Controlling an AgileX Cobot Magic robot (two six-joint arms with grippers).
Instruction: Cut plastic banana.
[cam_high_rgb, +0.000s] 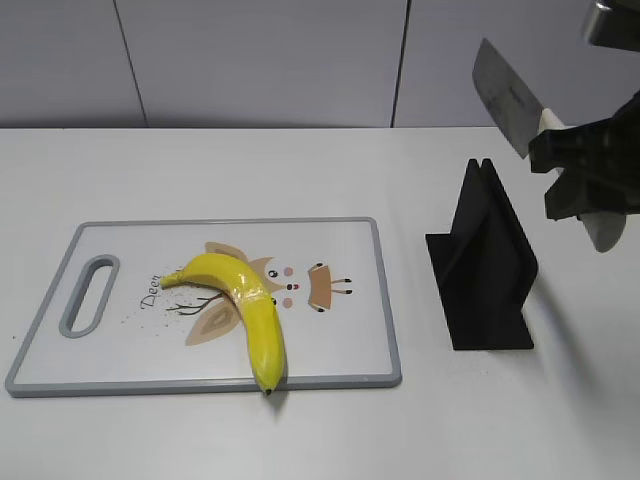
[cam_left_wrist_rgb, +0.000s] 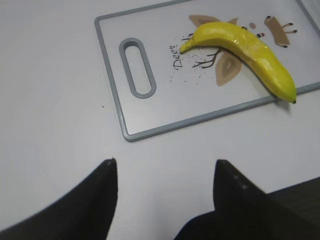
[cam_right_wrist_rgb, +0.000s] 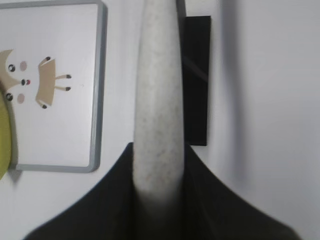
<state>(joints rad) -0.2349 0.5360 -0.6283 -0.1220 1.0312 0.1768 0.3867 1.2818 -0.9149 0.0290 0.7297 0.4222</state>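
right gripper (cam_high_rgb: 588, 185): clamped on knife (cam_high_rgb: 510, 98), above stand (cam_high_rgb: 485, 262) | left gripper (cam_left_wrist_rgb: 165, 175): open, empty | next: blade square over banana (cam_high_rgb: 243, 302) bend on board (cam_high_rgb: 330, 355)

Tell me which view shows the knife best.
The exterior view: it shows the knife with blade raised, its pale handle clamped in the right gripper above the black stand. The right wrist view shows only the handle up close. The left wrist view shows no knife.
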